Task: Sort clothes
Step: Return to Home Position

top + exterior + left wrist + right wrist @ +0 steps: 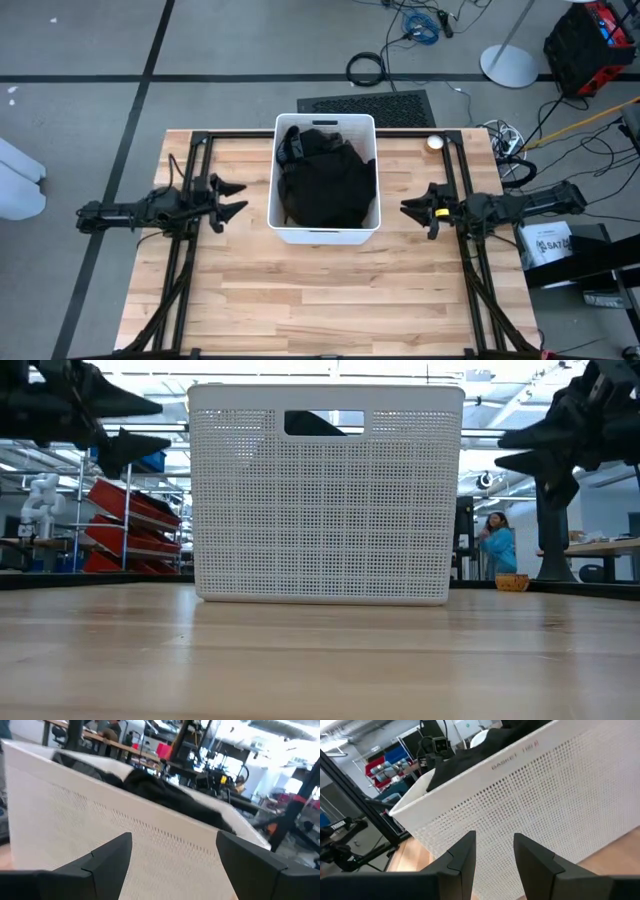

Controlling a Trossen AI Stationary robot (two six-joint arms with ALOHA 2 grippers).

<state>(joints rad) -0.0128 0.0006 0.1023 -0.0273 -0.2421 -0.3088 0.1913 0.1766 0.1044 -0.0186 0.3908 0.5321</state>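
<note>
A white perforated plastic bin (370,180) stands at the table's far middle, filled with dark, black-looking clothes (325,180); their top also shows in the left wrist view (160,790) and the right wrist view (470,755). The other garments are hidden in the bin. My left gripper (238,198) is open and empty, left of the bin, above the table. My right gripper (408,205) is mostly shut and empty, right of the bin. Both point at the bin's side walls.
A small round tan object (434,142) sits at the table's far right corner. Bare wood table (320,290) lies in front of the bin. A person (497,545) shows in the room behind the table.
</note>
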